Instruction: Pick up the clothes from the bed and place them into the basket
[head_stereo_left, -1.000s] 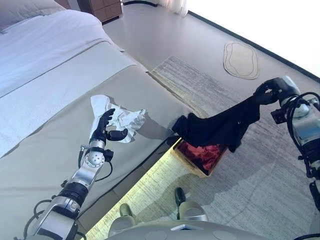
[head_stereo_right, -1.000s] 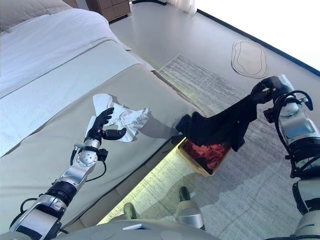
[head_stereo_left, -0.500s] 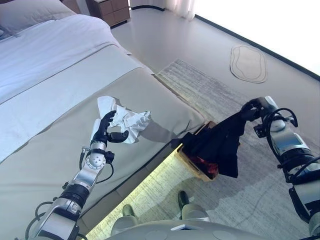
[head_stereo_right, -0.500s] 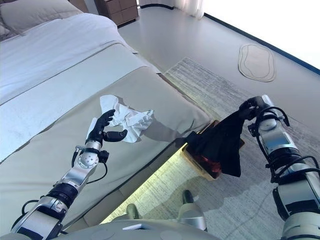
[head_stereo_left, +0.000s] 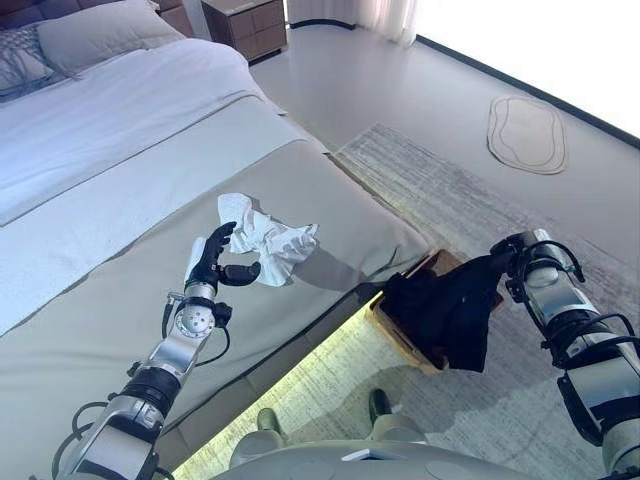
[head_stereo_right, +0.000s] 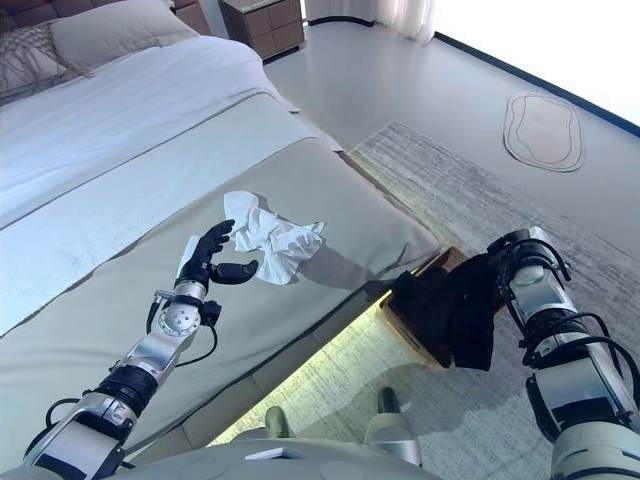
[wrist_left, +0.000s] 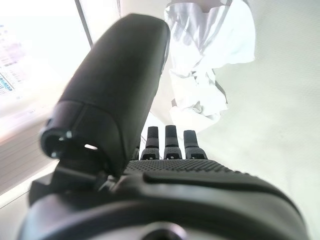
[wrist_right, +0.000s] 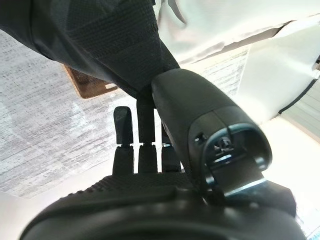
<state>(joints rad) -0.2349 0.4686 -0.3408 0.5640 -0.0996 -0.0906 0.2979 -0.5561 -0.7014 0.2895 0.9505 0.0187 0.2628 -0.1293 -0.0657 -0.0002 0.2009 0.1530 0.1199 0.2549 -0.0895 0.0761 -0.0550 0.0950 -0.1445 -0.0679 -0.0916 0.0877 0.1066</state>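
Beside the bed, on a grey rug, the right hand pinches a limp black garment draped over the basket, while the left hand, fingers loosely open, hovers by crumpled white clothing.

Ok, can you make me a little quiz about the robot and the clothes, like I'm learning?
1. True or false: the white cloth lies on the bed.
2. What does the right hand hold? A) a pillow B) the black garment C) a shoe
3. Fill in: the black garment hangs over the ______ on the rug.

Key:
1. True. The left hand is right beside it.
2. B. Fingers and thumb pinch it in the right wrist view.
3. basket, standing next to the bed.
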